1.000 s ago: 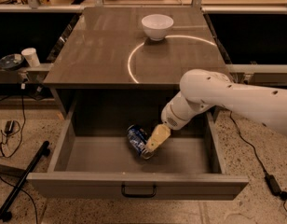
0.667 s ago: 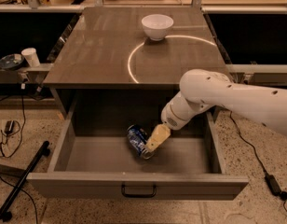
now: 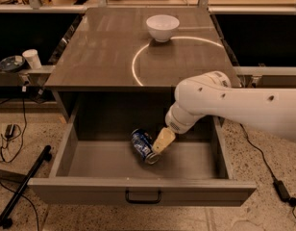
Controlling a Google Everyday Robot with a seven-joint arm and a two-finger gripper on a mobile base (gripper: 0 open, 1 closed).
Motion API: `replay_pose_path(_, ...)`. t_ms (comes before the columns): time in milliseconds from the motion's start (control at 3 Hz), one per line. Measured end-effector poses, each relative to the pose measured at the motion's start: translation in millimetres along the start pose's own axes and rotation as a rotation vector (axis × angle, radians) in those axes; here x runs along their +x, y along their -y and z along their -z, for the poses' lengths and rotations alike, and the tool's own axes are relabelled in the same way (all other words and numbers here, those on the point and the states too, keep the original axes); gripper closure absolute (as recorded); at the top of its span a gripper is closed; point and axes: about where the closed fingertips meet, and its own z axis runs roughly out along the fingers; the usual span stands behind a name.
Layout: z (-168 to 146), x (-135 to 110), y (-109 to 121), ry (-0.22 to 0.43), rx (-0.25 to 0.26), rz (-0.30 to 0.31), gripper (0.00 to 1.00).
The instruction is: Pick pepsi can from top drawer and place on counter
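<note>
The top drawer (image 3: 138,191) is pulled open below the counter (image 3: 109,47). The dented blue pepsi can (image 3: 142,145) lies tilted on the drawer floor, near the middle, silver end toward the front right. My gripper (image 3: 158,144) reaches down into the drawer from the right on the white arm (image 3: 225,102) and its beige tip is right against the can's right side. The gripper's tip hides part of the can.
A white bowl (image 3: 163,27) stands at the back of the counter, by a bright curved light reflection. Side shelves flank the cabinet; the left one holds a white cup (image 3: 31,58) and a dark dish (image 3: 11,63). A black pole (image 3: 23,186) and cables lie on the floor.
</note>
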Motion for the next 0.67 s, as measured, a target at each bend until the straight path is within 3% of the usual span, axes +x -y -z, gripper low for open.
replay_pose_path(333, -8.1, 14.0, -3.5, -0.065, 0.041, 0.02, 0.0)
replay_pose_path(667, -8.1, 14.0, -3.5, -0.065, 0.041, 0.02, 0.0)
